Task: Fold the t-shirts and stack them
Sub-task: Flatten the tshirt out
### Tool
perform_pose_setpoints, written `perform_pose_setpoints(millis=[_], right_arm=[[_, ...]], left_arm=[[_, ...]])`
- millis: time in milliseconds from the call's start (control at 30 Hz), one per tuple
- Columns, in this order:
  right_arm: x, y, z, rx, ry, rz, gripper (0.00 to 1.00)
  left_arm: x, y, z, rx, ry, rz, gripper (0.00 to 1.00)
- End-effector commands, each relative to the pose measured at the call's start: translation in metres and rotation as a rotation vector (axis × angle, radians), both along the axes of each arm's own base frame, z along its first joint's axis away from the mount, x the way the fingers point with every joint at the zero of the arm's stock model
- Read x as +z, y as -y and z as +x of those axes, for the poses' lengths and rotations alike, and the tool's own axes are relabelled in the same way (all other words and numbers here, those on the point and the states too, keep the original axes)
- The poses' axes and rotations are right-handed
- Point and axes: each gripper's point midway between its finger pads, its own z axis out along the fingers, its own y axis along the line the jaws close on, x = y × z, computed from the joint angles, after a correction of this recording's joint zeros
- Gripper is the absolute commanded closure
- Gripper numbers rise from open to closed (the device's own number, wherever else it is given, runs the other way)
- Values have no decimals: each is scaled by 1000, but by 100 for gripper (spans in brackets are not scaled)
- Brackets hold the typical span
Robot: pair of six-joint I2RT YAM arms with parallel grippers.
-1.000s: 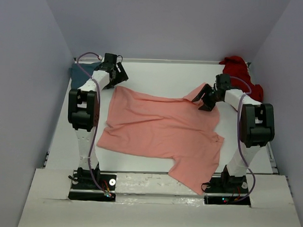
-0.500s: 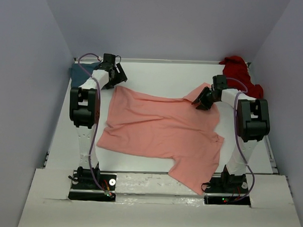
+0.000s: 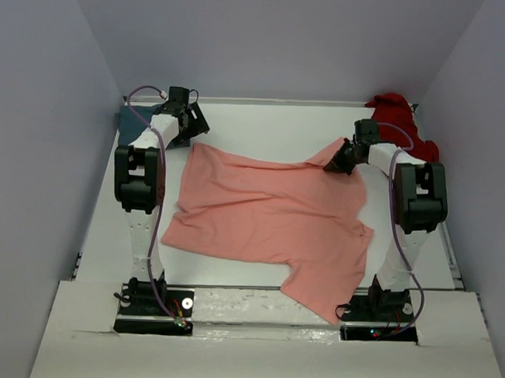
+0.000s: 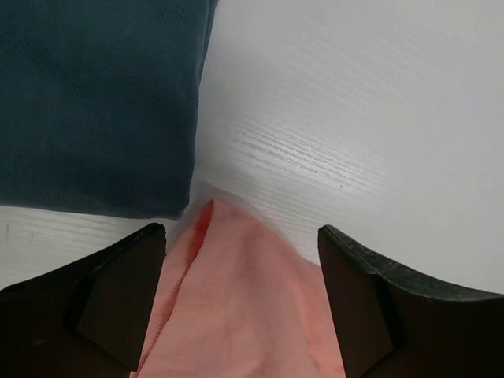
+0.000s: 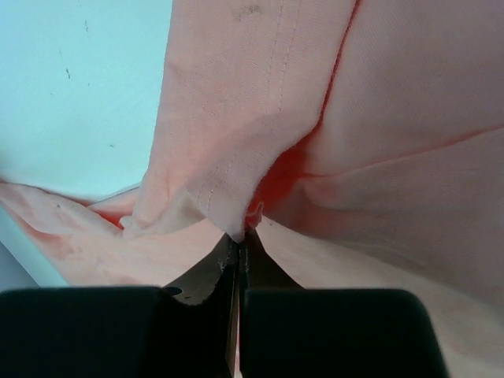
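A salmon-pink t-shirt (image 3: 268, 210) lies spread, slightly rumpled, across the middle of the white table (image 3: 271, 123). My left gripper (image 3: 191, 130) is open just above its far left corner (image 4: 236, 315), with one finger on each side of the cloth tip. A folded teal t-shirt (image 3: 132, 125) lies right beside that corner (image 4: 94, 102). My right gripper (image 3: 336, 163) is shut on the pink shirt's far right edge, and a hemmed fold (image 5: 236, 157) is pinched between the tips (image 5: 240, 240). A dark red t-shirt (image 3: 400, 119) lies bunched in the far right corner.
Lavender walls close in the table on the left, right and back. The teal shirt sits against the left wall, the dark red one against the right wall. Bare tabletop (image 4: 378, 94) shows beyond the left gripper.
My right gripper has closed on the pink shirt's far right edge and shifted a little farther back. The left gripper has stayed open, almost in the same place.
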Motion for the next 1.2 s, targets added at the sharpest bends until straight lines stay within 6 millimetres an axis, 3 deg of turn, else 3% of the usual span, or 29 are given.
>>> perform_pose_setpoints(millis=[0,167,200,300,333,533,567,633,700,800,833,933,1000,1033,1067,1100,1167], right_arm=[[19,-5,25,16,90,1,100],[44,-15,44,25,144,29,100],[56,-17,55,25,176,41,100],[54,-29,69,52,178,74,100],[64,-31,81,59,213,80,100],[45,-58,114,148,236,174,100],[51,-62,122,165,262,192,98],[39,-75,122,219,263,227,92],[52,-84,129,277,348,270,100],[68,-91,138,313,413,316,100],[61,-93,140,321,407,327,100],[60,-95,143,329,412,334,74],[67,-93,143,334,433,316,49],[69,-90,145,325,447,290,26],[71,-88,145,319,454,276,16],[80,-87,146,318,472,269,11],[92,-73,153,297,494,266,9]], left_arm=[[29,-1,11,-21,58,2,13],[29,0,11,-22,58,1,13],[28,0,10,-22,56,-2,13],[27,1,10,-22,54,-7,13],[27,1,10,-24,54,-7,14],[29,1,10,-24,54,-7,14],[29,0,10,-24,56,-6,14],[30,0,10,-26,56,-2,14],[31,0,9,-28,54,-2,14],[32,0,9,-32,56,3,14],[31,0,9,-32,55,4,14],[33,0,9,-34,55,6,14],[32,0,9,-34,53,6,14],[32,-1,8,-34,52,8,14],[33,-1,8,-38,53,11,14],[32,-1,8,-38,51,13,14],[32,-1,7,-42,49,15,14]])
